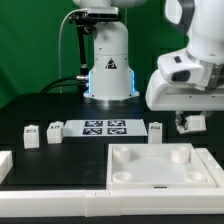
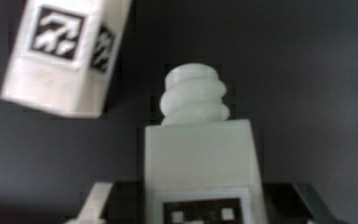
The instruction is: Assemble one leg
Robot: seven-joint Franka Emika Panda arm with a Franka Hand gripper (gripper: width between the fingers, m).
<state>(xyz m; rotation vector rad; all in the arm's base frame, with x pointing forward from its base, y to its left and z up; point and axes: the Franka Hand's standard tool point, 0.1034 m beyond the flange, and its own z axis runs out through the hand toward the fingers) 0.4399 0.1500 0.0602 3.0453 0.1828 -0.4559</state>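
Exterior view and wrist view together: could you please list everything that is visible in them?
table: one, black, under everything.
marker board: one, white with tags, table centre.
loose legs: three, white with black-and-white tags; two beyond the marker board at the exterior view's left, one at its right.
held leg: one, white, ridged peg on top, between the fingers of the gripper.
panel: one, white, round sockets, front, exterior view's right.
bars: several, white, along the front and at both sides.
arm: one, white, base at the back.
gripper: one, shut on the held leg.
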